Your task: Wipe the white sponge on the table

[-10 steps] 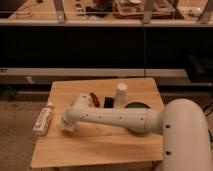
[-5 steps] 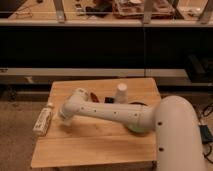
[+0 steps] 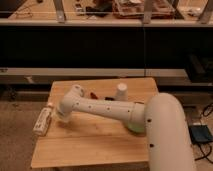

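White screw-dotted arm (image 3: 107,108) — gripper (image 3: 61,119) at its tip

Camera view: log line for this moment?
gripper: low over table left side, near white bottle | white sponge: not in sight | cup: upturned, rear

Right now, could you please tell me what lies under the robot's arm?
A green edge shows beneath it on the table. The gripper hangs at its tip beside the white bottle; anything under it, perhaps the white sponge, is covered.

My feed's dim and warm-toned, background nearly black; the gripper (image 3: 60,119) hangs shadowed over the table (image 3: 100,145), left side.
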Action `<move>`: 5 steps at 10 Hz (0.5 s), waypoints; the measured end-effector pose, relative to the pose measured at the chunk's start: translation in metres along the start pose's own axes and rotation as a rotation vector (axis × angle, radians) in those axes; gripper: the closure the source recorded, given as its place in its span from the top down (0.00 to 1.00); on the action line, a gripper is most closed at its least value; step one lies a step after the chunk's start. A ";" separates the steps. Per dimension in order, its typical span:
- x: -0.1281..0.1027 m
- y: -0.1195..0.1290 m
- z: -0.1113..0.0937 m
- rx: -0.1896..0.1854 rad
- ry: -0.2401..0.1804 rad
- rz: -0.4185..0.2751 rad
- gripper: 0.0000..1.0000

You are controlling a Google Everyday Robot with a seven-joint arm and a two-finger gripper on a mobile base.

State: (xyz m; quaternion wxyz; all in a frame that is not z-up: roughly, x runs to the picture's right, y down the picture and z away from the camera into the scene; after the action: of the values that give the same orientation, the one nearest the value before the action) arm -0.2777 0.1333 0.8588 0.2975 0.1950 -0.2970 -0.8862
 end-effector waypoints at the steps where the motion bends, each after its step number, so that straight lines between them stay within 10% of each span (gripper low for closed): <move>1: 0.003 0.006 0.004 -0.001 -0.009 0.002 0.43; 5: 0.009 0.011 0.027 0.016 -0.044 0.007 0.43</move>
State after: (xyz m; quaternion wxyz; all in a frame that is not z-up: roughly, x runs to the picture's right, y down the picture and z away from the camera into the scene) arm -0.2939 0.1314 0.8846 0.2924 0.1769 -0.3113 -0.8867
